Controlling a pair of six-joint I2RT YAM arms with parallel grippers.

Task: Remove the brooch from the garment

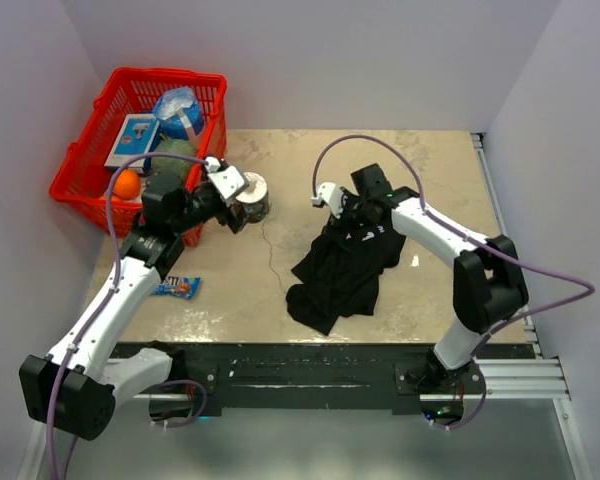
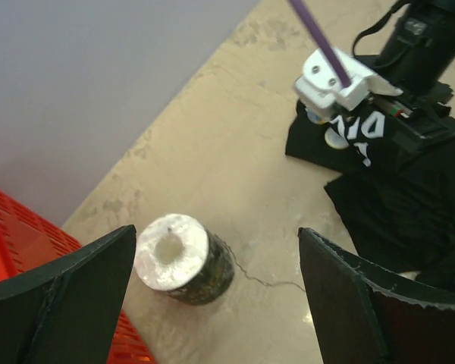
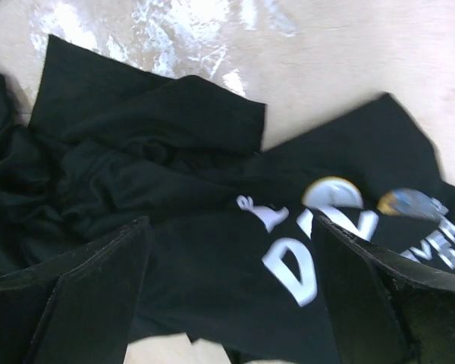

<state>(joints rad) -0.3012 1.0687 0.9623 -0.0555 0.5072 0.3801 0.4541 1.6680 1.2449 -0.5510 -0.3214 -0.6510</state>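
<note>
Left gripper (image 2: 215, 231), spread, hovers over a spool (image 2: 183, 258); the shirt (image 1: 345, 265) lies crumpled on the table (image 1: 280, 150) right of centre, where the right gripper (image 3: 231, 221), also spread, should straddle the presumed brooch (image 3: 332, 193), a pale disc by the lettering (image 3: 296, 273), sparing cloth.

The T-shirt (image 1: 340, 270) is matt black cloth with smooth white print; the tabletop (image 1: 430, 160) is mottled beige, glossy in patches; the basket (image 1: 75, 175) is red plastic mesh.

White arms (image 1: 120, 290), purple cables (image 1: 365, 137), black fingers (image 2: 61, 303)
</note>
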